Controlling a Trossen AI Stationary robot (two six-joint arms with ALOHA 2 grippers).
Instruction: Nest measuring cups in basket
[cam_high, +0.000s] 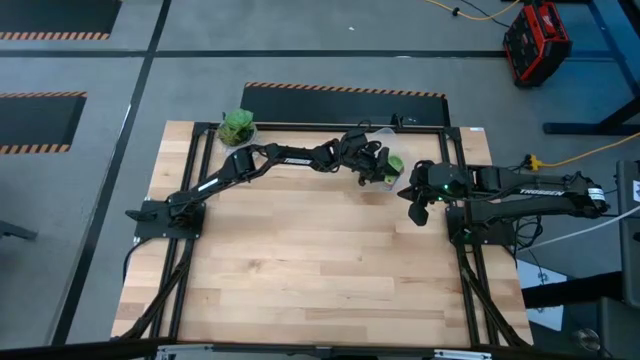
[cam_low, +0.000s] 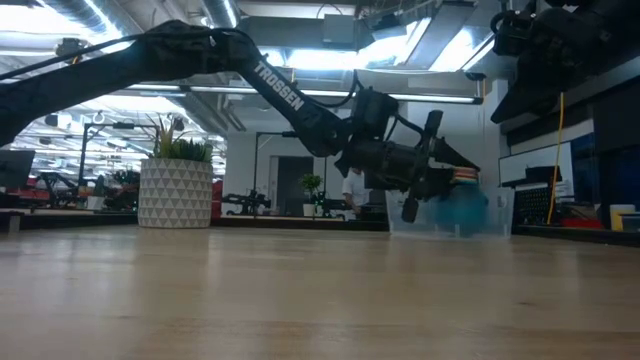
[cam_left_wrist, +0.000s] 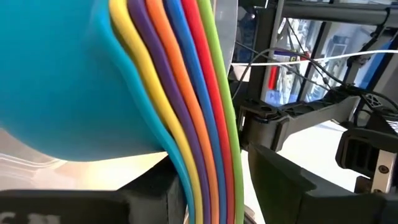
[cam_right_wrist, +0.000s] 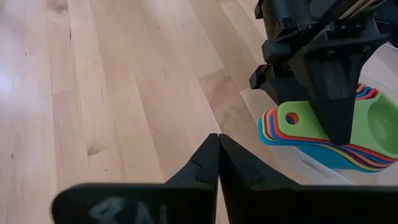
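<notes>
Hovering at about one o'clock from the middle of the worktop (cam_high: 300, 270), the left hand (cam_high: 378, 165) is holding the stack of measuring cups (cam_right_wrist: 323, 140) by their flat handles over the clear basket (cam_right_wrist: 305, 163), which is sitting near the far right of the worktop. The cups are already nested one inside another, green on top and a large teal bowl underneath, with red, blue, orange, purple and yellow rims layered between, so gripping the bunched handles is letting the whole set travel as one piece. The fingers are straddling the handles, but whether they are clamping or loosening cannot be told here. The stack appears to be lying at the basket's rim, judging by the right wrist view, suggesting the set-down is nearly done. The right hand (cam_right_wrist: 217, 163) is waiting at three o'clock, clenched and carrying nothing, clear of the drop. A potted plant (cam_high: 238, 127) is standing at eleven o'clock. The word TROSSEN is reading along both arms.
</notes>
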